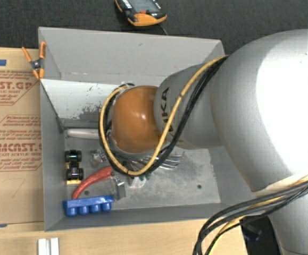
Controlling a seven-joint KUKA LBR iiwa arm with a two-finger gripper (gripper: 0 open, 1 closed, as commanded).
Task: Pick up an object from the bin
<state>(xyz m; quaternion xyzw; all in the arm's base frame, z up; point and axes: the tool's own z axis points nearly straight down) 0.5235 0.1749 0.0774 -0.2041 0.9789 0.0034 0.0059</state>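
Item: grey metal bin [143, 54], floor read as a clock face with 12 at the top of the camera view. Arm [260, 116]: silver, large, entering from 3 o'clock and covering the right half of the bin; yellow and black cables [107, 142] loop round its wrist. Orange cover [132, 121]: rounded, on the wrist, sitting over the middle of the floor. Gripper [125, 180]: below the cover, low over the floor just toward 7 o'clock from centre, largely hidden by the wrist and cables; whether it is spread or pressed together cannot be told, and nothing can be seen held in it. Nearest things: a red curved piece [92, 180], lying aslant at 7 o'clock with its upper end just beside the gripper; a small green-and-white scrap [141, 180] at 6 o'clock, partly under the cables. Silver ribbed metal piece [169, 161]: at 5 o'clock, half under the wrist, kind unclear. Blue block [88, 206]: long, with a row of round studs, against the near wall at 7 o'clock, just below the red piece. Black-and-yellow toy car [73, 166]: at 8 o'clock, near the left wall, beside the red piece's lower end. Pale tube [82, 134]: lying level at 9 to 10 o'clock, its right end hidden behind the cables. Small grey piece [96, 155]: between the tube and the car, too small to identify.
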